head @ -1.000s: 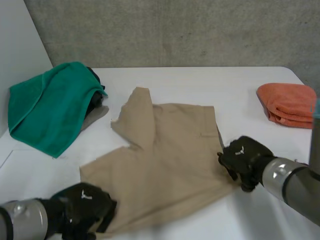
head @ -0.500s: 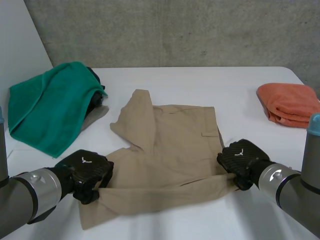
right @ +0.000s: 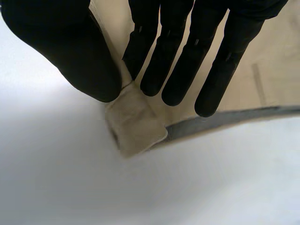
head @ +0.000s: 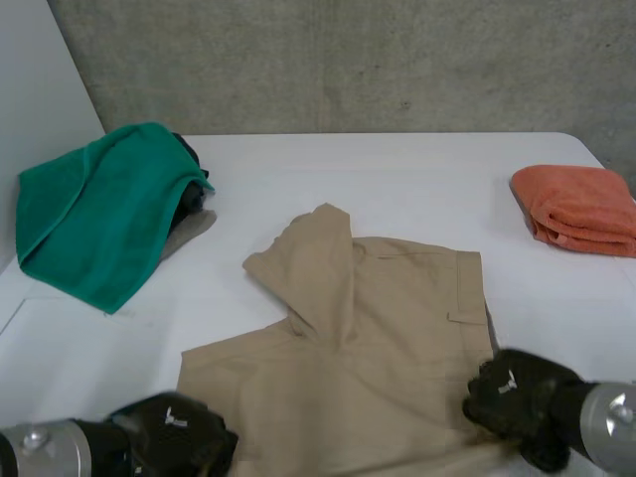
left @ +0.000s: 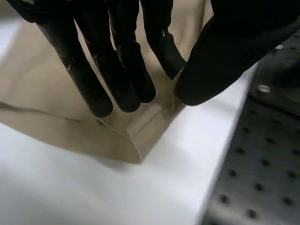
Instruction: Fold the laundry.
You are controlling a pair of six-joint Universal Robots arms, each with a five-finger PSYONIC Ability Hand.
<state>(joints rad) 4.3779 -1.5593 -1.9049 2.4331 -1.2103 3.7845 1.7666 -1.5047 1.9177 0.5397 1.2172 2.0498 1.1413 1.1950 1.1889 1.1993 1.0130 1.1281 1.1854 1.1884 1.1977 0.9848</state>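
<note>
Dragging the tan shorts (head: 378, 338) back toward the robot, both hands are now low at the near edge of the counter (head: 397, 169). That's a real change from half a second ago, when the near hem was lifted and carried partway over the garment. That flap is gone: the shorts lie spread open again, one leg rumpled up toward the far side, and the whole piece sits closer in and a little further toward the robot's right than it did. The left hand (head: 174, 442) has the near left corner; its wrist view shows straight fingers (left: 126, 70) pressing the cloth against the thumb, a firm pinch on a doubled-over bit of hem. The right hand (head: 517, 397) mirrors it at the near right corner, thumb and fingers (right: 161, 70) nipping a small folded tab of fabric. Neither has let go. So no fold is banked yet; my read is a straightening tug, laying the cloth flat and square before the real fold. The green towel (head: 94, 214) heap at far left and the folded orange towel (head: 576, 204) at far right sit well apart from the shorts.
</note>
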